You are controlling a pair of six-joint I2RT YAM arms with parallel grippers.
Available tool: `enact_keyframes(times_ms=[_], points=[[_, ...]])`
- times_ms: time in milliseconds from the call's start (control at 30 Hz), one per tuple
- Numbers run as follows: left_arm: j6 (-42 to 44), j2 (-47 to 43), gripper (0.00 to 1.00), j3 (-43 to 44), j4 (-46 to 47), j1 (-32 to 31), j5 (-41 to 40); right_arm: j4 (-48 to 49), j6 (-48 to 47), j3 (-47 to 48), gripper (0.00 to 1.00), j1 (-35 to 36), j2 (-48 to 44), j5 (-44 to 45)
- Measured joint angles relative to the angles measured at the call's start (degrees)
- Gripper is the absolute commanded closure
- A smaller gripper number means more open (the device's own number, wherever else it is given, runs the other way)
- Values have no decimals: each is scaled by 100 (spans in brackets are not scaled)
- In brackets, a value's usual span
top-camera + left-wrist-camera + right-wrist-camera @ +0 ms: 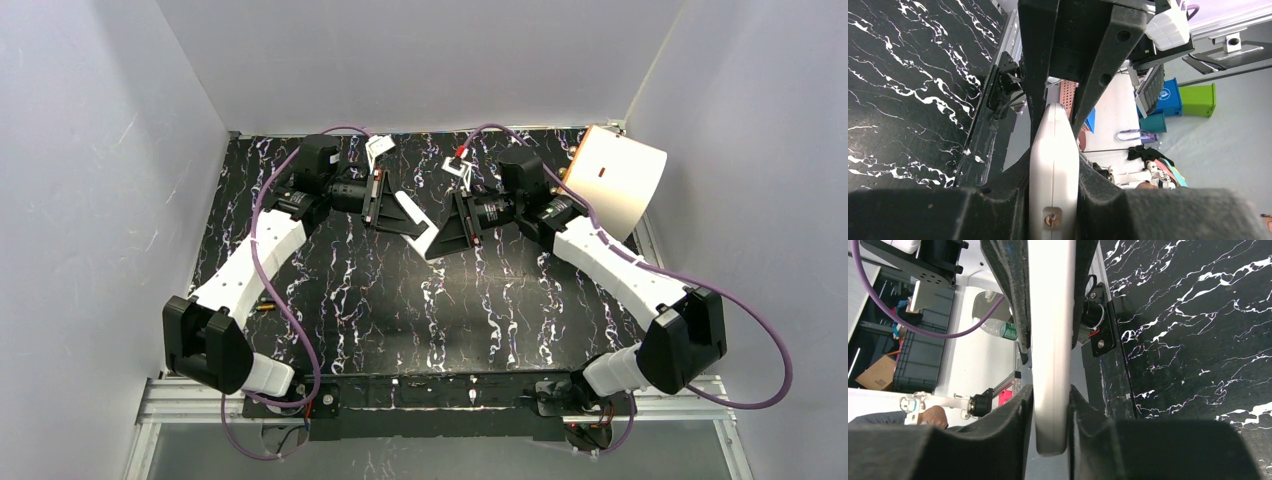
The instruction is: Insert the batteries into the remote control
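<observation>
**Left Gripper Clamped on the Remote, Right Still Closing, Battery Left on the Table**

Over the far middle of the black marbled table (400,320), the two arms met tip to tip around the remote control (409,212). From above, its pale body ran aslant between them, held clear of the surface.

The left gripper (378,205) had its jaws nearly closed on the remote control (1054,165). In the left wrist view the white casing sat edge-on between the dark fingers (1108,200), touching both sides, with its rounded end pointing away from the camera.

The right gripper (455,228) was still closing around a pale, flat-edged body. Its fingers (998,435) stood on either side of it in the right wrist view, not yet pressed against both faces. Whether both arms were at one body or two separate pieces could not be told.

A tiny orange-and-dark cylinder, apparently a battery (265,307), lay on the table at the left. It was just beside the left arm's forearm and well apart from the remote. It was too small to make out further.

At the far right corner a white drum with an orange rim (620,180) leaned by the wall, and small white parts sat on the arms' wrists.
</observation>
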Motion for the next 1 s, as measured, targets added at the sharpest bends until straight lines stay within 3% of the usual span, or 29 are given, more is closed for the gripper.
enact_keyframes(times_ms=[133,200,300,333,367,467,500,767,1000], points=[[133,-20,100,-11,9,13,15,96,199,0,88,57,63,-50],[181,-59,92,-11,15,24,31,201,286,-2,99,59,68,-87],[289,-153,66,-11,-87,37,-17,317,356,-2,99,70,68,-109],[343,-186,45,-9,-155,37,-61,330,356,-2,99,81,68,-105],[413,-214,34,-4,-236,37,-127,332,354,-2,99,92,68,-83],[651,-295,7,55,-745,22,-476,400,354,-15,99,98,68,295],[730,-321,2,72,-879,15,-616,404,354,-20,99,98,68,431],[1147,-940,2,-57,-1593,166,-2669,-247,22,-105,99,116,-20,2286],[903,-1906,2,-667,-2374,393,-5602,-1357,-396,-90,99,673,203,5047]])
